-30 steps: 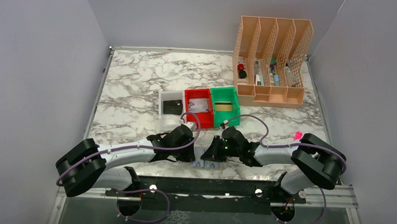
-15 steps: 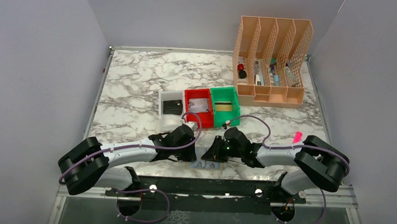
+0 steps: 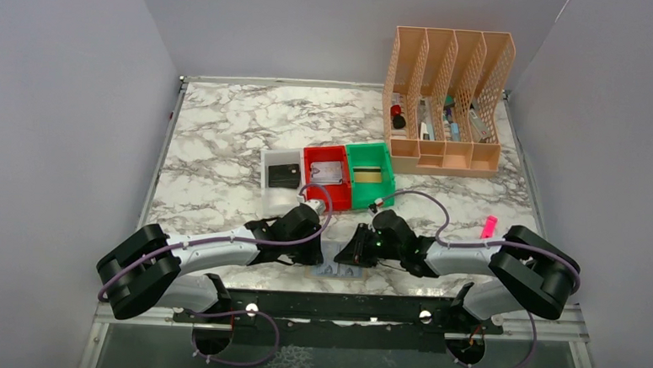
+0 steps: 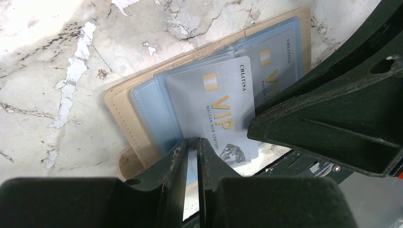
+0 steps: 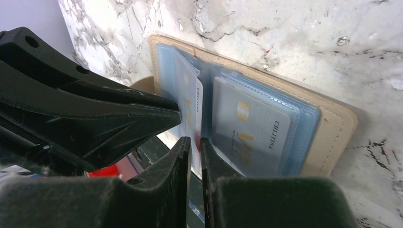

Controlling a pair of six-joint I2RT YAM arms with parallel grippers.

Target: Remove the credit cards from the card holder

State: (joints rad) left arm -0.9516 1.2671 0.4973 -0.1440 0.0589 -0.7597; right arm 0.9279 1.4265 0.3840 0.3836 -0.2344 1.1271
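1. Rightward and toward the table's near edge: that is where your right gripper [image 5: 194, 142] has crept, its elbow swinging out. The left arm has barely stirred.
2. Your left gripper [image 4: 191, 145] is clenched on a thin pale edge right between its fingertips, the near corner of the silvery card [image 4: 214, 104]. You cannot tell whether clear sleeve film is in the pinch too.
3. The right gripper is clamped the same way on that same card, which stands edge-on straight ahead of its fingertips.
4. Just ahead of both grippers the card holder [image 4: 116, 102] lies open on the marble table [image 4: 47, 71]. A second card [image 5: 247, 133] sits sleeved beside the right fingers.
5. That small retreat looks like a pull beginning, but the card is not yet out.
6. Well beyond the grippers, the white tray [image 3: 265, 189], red tray [image 3: 308, 183] and green tray [image 3: 352, 185] each hold a card.
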